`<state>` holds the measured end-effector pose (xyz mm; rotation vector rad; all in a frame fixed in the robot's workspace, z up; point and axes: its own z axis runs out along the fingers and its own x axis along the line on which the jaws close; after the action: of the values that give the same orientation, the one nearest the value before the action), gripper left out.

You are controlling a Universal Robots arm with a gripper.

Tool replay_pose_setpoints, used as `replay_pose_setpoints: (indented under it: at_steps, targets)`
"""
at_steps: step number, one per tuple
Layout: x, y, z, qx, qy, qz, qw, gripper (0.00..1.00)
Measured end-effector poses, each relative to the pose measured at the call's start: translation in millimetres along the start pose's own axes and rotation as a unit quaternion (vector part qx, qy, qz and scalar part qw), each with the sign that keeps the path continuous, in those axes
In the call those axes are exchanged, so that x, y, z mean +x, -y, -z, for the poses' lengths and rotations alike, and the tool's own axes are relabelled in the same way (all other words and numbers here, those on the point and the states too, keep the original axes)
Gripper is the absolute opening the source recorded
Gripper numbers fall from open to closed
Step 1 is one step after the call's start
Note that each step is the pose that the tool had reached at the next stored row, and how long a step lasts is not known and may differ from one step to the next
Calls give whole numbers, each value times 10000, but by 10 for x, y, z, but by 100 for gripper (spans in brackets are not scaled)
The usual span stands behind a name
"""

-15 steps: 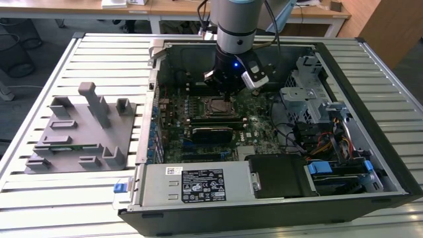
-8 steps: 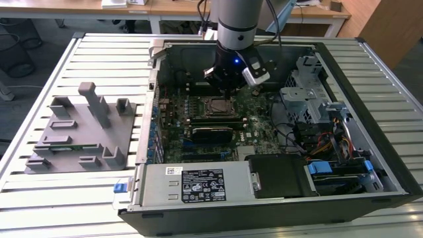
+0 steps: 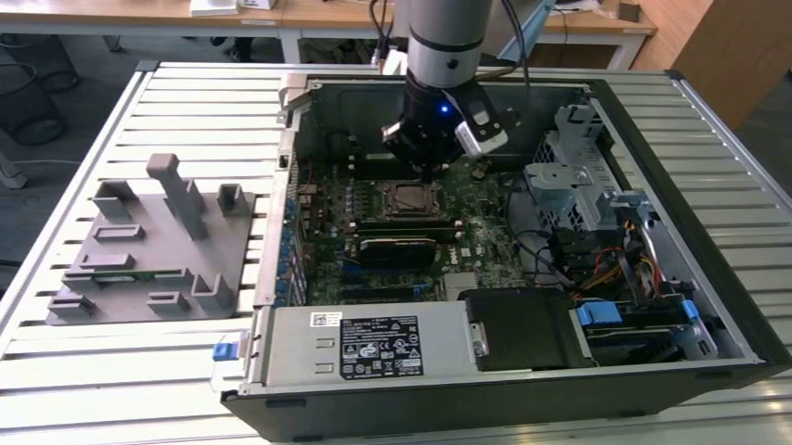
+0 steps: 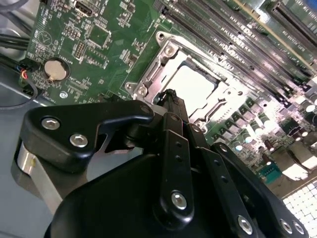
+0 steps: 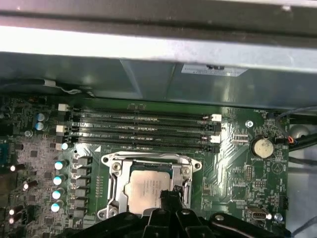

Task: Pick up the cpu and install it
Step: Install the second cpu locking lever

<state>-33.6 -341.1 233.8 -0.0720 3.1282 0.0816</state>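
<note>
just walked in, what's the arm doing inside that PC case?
The arm's pincer is down inside the open computer case, right over the motherboard's socket. The cpu lies flat in the socket frame, silver top up, and the pincer tips sit at its edge in both wrist views. The grey tray stands on the table at the exterior view's left.

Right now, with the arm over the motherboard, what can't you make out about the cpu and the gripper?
- Whether the cpu is fully seated: in both wrist views the gripper covers one edge.
- Whether the fingertips touch the chip: in the exterior view the arm blocks it.
- The socket latch state: too small in the exterior view.
</note>
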Motion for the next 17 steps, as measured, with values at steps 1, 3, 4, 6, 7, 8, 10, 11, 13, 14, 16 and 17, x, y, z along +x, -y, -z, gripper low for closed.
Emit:
replay_pose_setpoints:
  at_steps: [1,3,4,6,7,8,10,11,13,14,16,17]
  targets:
    - [0,10,0,0,0,0,10000,11]
    - [1,32,1,-1,0,0,10000,11]
    - [2,41,1,-1,0,0,10000,11]
    - [2,58,1,-1,0,0,10000,11]
    - [3,61,2,-1,1,0,10000,11]
    - [3,62,2,-1,0,-1,10000,11]
    - [1,63,12,1,-2,-1,10000,11]
    - [1,62,25,0,-2,-1,10000,11]
    - [0,60,72,0,-4,-1,10000,11]
    - [0,59,111,0,-4,-2,10000,11]
    - [-1,58,152,0,-4,-2,10000,11]
    - [0,61,151,-2,-3,-2,10000,11]
